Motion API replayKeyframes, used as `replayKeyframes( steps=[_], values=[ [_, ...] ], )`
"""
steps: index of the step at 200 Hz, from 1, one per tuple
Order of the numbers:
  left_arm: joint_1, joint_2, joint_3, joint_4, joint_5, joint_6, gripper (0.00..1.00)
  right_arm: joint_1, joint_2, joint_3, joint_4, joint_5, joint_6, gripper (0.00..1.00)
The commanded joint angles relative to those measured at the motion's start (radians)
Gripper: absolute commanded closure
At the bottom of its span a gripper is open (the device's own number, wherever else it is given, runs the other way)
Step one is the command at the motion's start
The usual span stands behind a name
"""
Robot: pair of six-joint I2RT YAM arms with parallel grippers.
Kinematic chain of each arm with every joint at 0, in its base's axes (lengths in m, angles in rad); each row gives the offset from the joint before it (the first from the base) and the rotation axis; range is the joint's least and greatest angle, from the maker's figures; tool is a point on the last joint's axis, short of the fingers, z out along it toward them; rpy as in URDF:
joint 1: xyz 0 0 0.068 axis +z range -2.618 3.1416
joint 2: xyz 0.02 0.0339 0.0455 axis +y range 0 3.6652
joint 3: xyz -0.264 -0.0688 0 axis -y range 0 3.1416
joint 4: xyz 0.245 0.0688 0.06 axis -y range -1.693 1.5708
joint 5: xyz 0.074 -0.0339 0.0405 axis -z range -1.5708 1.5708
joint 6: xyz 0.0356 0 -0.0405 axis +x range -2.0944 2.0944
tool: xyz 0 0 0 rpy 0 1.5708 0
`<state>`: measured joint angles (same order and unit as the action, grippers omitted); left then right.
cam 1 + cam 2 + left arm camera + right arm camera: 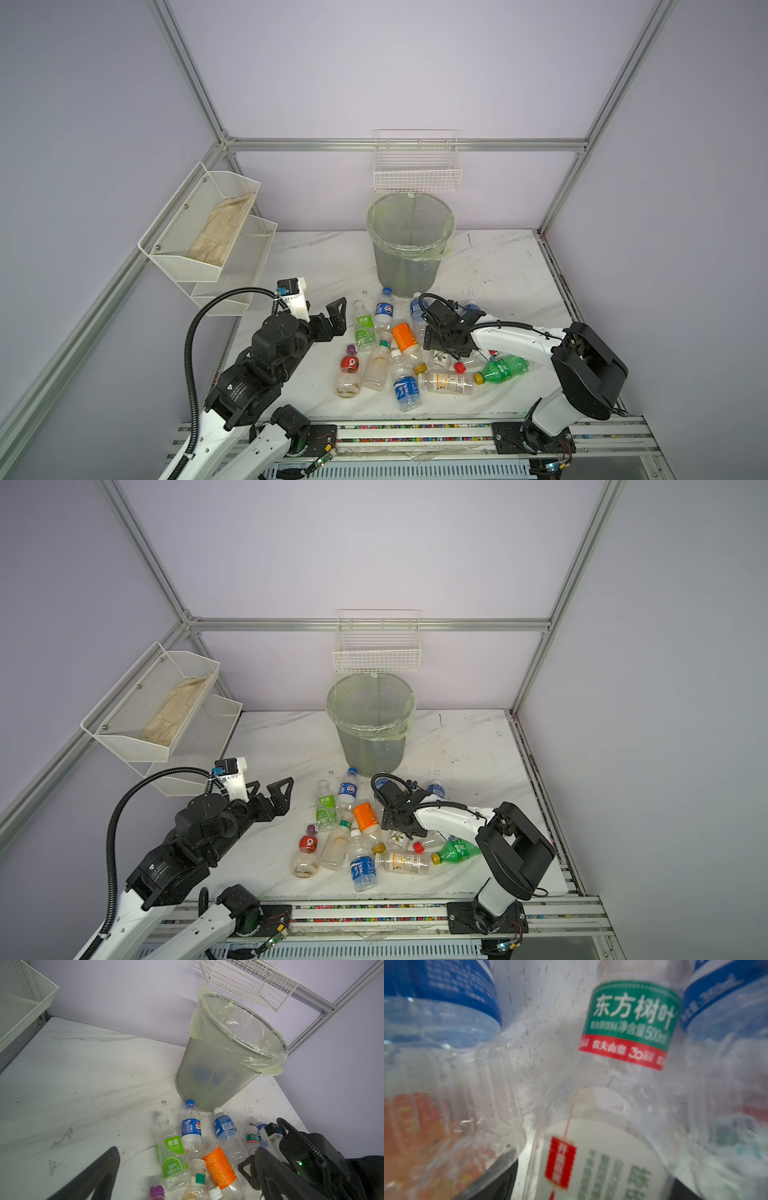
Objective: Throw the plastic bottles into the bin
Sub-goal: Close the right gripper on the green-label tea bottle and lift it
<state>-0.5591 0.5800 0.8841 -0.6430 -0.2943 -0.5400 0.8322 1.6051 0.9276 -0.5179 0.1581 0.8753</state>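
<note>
The right pincer (441, 350) is nearer, splayed astride the tea bottle (612, 1109) lying on the desk (316, 266). Its long axis runs between the fingers (506, 1185) (square to their closing line). The left pincer (328, 318) hangs released beside the bottles (386, 353), and the bin (409, 257) stands beyond.

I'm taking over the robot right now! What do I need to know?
Left gripper: open, empty, hovering left of the plastic bottles.
Right gripper: open, down among them, jaws either side of the green-banded bottle, apparently not closed on it.
Bin: upright behind them; blue shapes show through its wall, probably bottles.
Left to do: about a dozen lying on the table.
</note>
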Motion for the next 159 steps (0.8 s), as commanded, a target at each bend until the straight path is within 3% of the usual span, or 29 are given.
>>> replayKeyframes(
  steps=[1, 56, 110, 126, 159],
  values=[
    [-0.004, -0.015, -0.042, -0.006, -0.02, -0.014, 0.0, 0.006, 0.004, 0.004, 0.025, 0.009, 0.029, 0.12],
    [-0.004, -0.024, -0.05, -0.01, -0.019, -0.019, 0.0, 0.006, -0.04, -0.011, 0.027, 0.031, 0.048, 0.2],
    [-0.004, -0.043, -0.05, -0.023, -0.025, -0.021, 0.0, 0.004, -0.09, -0.019, 0.016, 0.058, 0.077, 0.38],
    [-0.005, -0.05, -0.051, -0.027, -0.027, -0.023, 0.0, 0.005, -0.092, -0.021, 0.016, 0.058, 0.077, 0.45],
    [-0.005, -0.058, -0.049, -0.033, -0.031, -0.023, 0.0, 0.005, -0.106, -0.018, 0.013, 0.059, 0.077, 0.71]
  ],
)
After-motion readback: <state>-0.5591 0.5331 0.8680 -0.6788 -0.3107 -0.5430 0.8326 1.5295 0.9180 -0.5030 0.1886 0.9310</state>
